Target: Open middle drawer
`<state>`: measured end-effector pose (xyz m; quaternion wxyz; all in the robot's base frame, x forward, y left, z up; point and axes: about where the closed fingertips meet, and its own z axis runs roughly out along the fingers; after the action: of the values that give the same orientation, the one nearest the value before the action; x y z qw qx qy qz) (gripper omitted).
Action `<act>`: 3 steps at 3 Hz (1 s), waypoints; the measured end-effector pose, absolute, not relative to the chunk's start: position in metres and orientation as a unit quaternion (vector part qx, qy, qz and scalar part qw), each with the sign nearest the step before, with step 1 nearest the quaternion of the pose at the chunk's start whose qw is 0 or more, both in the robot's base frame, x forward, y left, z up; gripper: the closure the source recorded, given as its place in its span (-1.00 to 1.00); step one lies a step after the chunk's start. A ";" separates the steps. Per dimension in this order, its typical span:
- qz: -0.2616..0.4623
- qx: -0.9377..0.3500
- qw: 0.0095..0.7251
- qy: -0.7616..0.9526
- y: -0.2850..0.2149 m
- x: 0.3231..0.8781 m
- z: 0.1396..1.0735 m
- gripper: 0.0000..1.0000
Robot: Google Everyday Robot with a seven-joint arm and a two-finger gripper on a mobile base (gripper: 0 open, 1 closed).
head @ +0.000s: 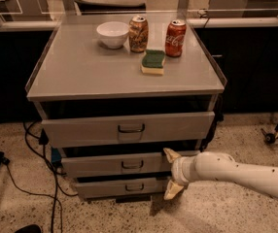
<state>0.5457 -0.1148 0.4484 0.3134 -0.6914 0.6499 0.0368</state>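
Note:
The middle drawer (105, 163) is a grey front with a small dark bar handle (132, 165), between the tall top drawer (124, 128) and the small bottom drawer (122, 187). My gripper (171, 174) reaches in from the right on a white arm. Its two cream fingers are spread apart. The upper fingertip (169, 153) is at the middle drawer's right top edge. The lower fingertip (172, 191) is beside the bottom drawer's right end. It holds nothing.
On the cabinet top (71, 67) stand a white bowl (112, 34), two soda cans (138, 33) (175, 38) and a green-yellow sponge (153, 62). Black cables (37, 159) lie on the floor at the left. A wheeled stand (277, 130) is at the right.

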 end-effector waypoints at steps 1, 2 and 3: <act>0.033 -0.691 0.313 0.651 -0.112 0.561 0.445 -1.00; 0.034 -0.688 0.306 0.657 -0.110 0.577 0.439 -1.00; 0.036 -0.685 0.299 0.664 -0.109 0.589 0.433 -1.00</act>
<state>0.5890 -0.1092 0.4332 0.2985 -0.6845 0.6641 0.0356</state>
